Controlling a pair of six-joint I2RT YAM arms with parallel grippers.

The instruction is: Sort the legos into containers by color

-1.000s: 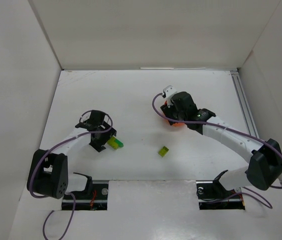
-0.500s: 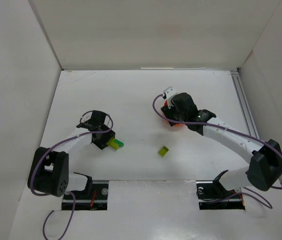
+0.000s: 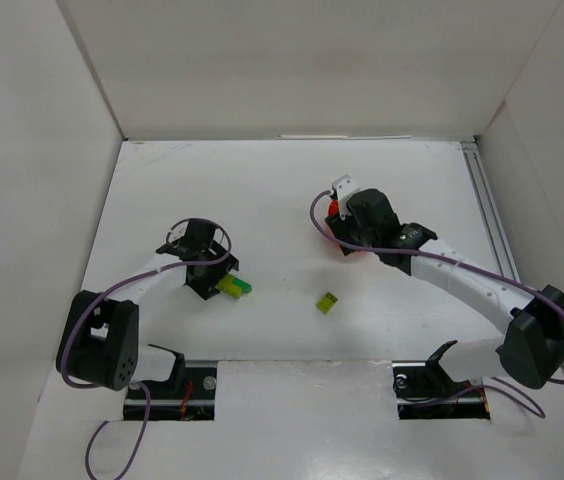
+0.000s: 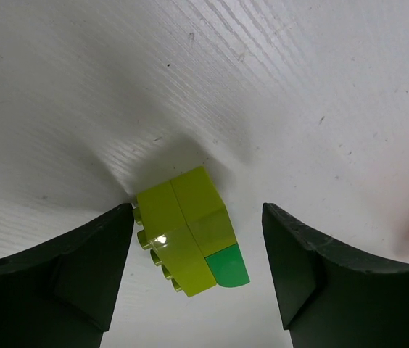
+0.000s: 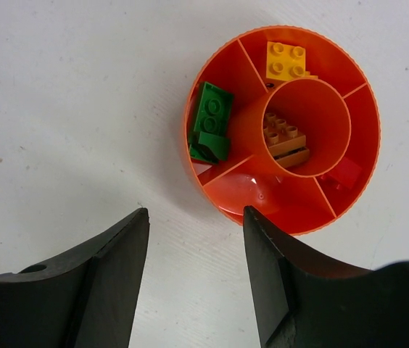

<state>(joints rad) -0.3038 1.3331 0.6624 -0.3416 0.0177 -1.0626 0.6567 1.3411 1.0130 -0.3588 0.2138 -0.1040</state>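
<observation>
No legible text, number, label or brand mark in any view. Dish (image 5: 270, 194) plain orange; lime brick (image 4: 183, 217) studs too blurred to show any lettering.

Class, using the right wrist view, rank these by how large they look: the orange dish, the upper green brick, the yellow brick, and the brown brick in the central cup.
1. orange dish
2. upper green brick
3. yellow brick and brown brick: too alike to rank; the brown one sits lower, inside the cup.
</observation>
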